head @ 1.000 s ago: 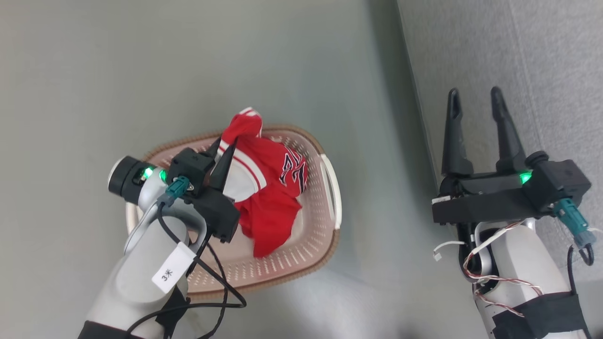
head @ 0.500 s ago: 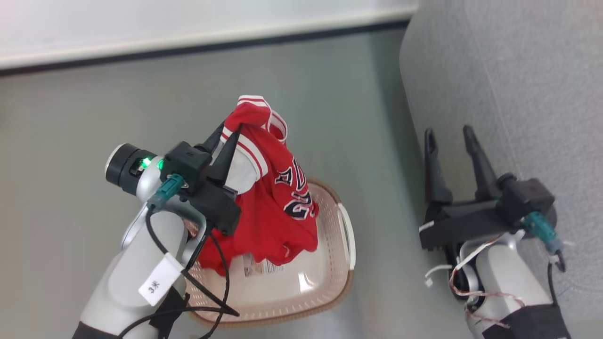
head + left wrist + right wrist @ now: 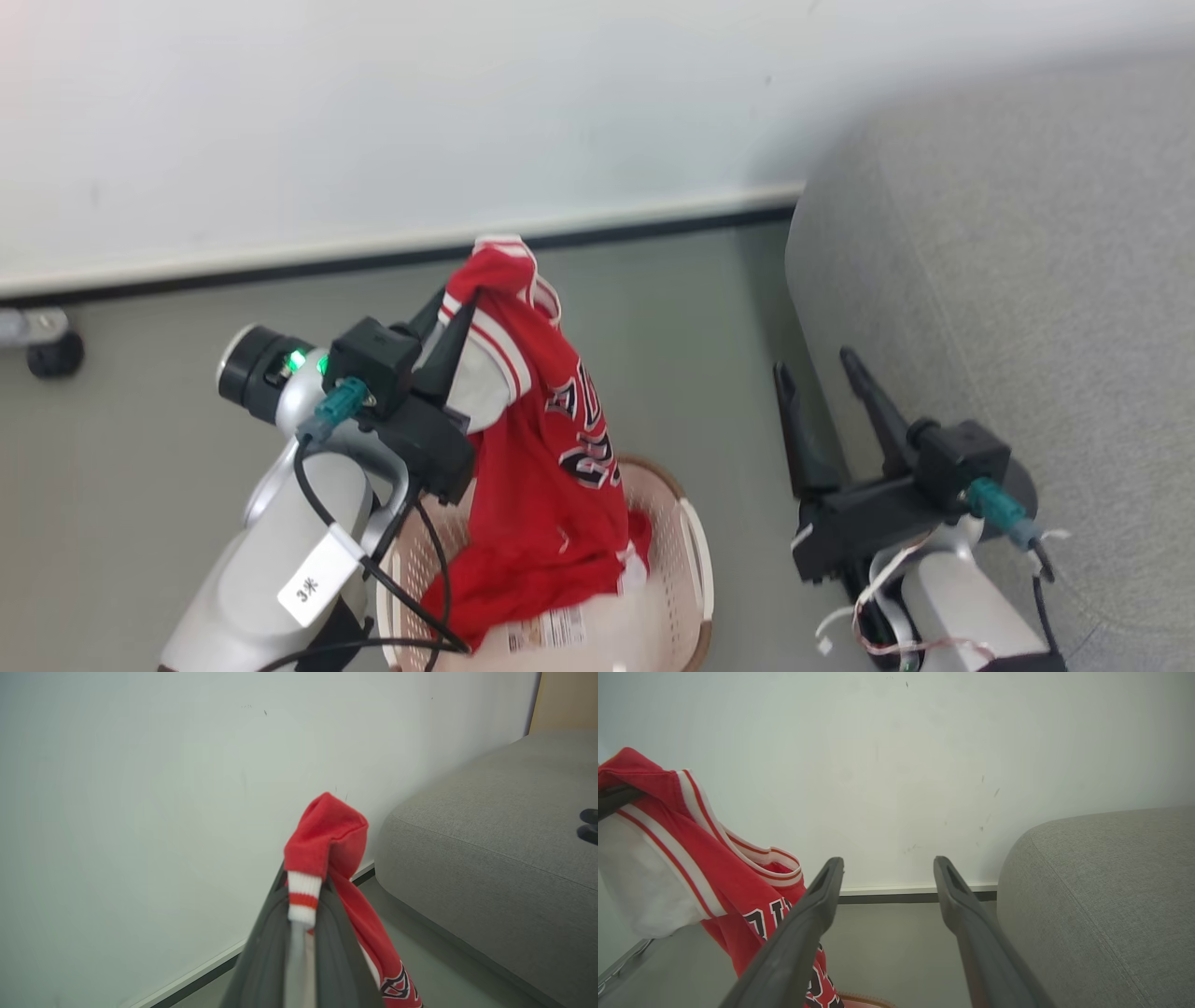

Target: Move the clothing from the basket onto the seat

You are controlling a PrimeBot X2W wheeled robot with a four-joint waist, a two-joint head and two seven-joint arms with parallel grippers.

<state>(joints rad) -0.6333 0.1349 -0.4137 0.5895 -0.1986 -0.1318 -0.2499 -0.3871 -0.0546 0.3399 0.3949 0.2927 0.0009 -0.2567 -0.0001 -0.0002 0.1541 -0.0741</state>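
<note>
My left gripper (image 3: 457, 303) is shut on the red clothing (image 3: 551, 467), a matte jersey with white stripe trim and navy-and-white lettering. It hangs from the fingertips (image 3: 303, 896) down into the cream basket (image 3: 695, 569), its lower folds still inside. The jersey (image 3: 714, 872) also shows at the left of the right wrist view. My right gripper (image 3: 817, 359) is open with nothing between its fingers (image 3: 817, 896), right of the basket and beside the grey seat (image 3: 1027, 280). The seat (image 3: 490, 858) fills the right side, its (image 3: 1106, 896) rounded corner near my right fingers.
A white wall with a dark baseboard (image 3: 607, 238) runs behind the basket. Grey floor (image 3: 140, 420) spreads to the left. A small dark caster wheel (image 3: 51, 353) stands at the far left by the wall.
The left gripper has lifted the jersey higher out of the basket. The head camera has tilted up, so the wall and more of the seat now show.
</note>
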